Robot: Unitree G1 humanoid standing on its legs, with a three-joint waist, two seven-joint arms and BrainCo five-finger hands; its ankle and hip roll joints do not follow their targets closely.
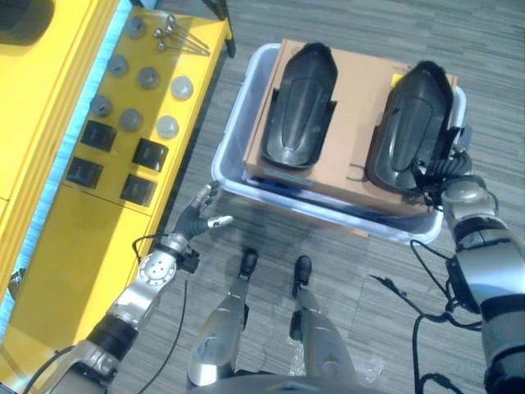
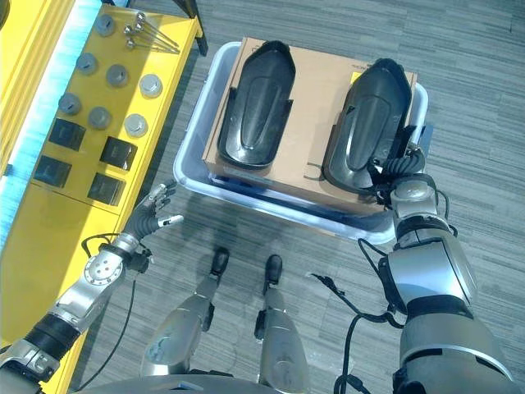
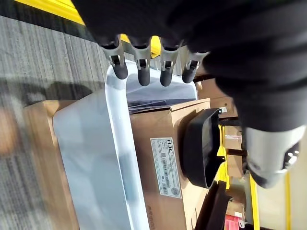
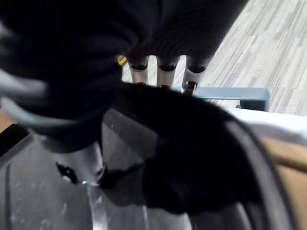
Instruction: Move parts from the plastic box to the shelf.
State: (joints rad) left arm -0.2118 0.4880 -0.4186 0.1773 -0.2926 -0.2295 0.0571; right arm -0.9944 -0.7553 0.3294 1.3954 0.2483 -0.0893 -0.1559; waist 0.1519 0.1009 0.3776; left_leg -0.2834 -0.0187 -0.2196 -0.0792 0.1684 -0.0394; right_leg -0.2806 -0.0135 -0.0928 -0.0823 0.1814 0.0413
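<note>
A pale plastic box (image 1: 233, 139) stands on a cardboard box, with another brown cardboard box (image 1: 358, 92) inside it. Two black moulded parts lie on the cardboard: the left one (image 1: 299, 107) and the right one (image 1: 410, 123). My right hand (image 2: 399, 169) is at the right part's near right edge. In the right wrist view its fingers (image 4: 165, 67) reach over the part's rim (image 4: 201, 143) and the thumb (image 4: 84, 163) is over the inner face, closing to pinch it. My left hand (image 1: 199, 217) hovers open above the floor by the box's near left corner, fingers (image 3: 144, 72) straight toward the rim (image 3: 120, 143).
The yellow shelf (image 1: 74, 222) runs along the left. On it lie several grey round parts (image 1: 148, 78), several black square parts (image 1: 150, 153) and metal bolts (image 1: 176, 37). Striped grey carpet surrounds the box.
</note>
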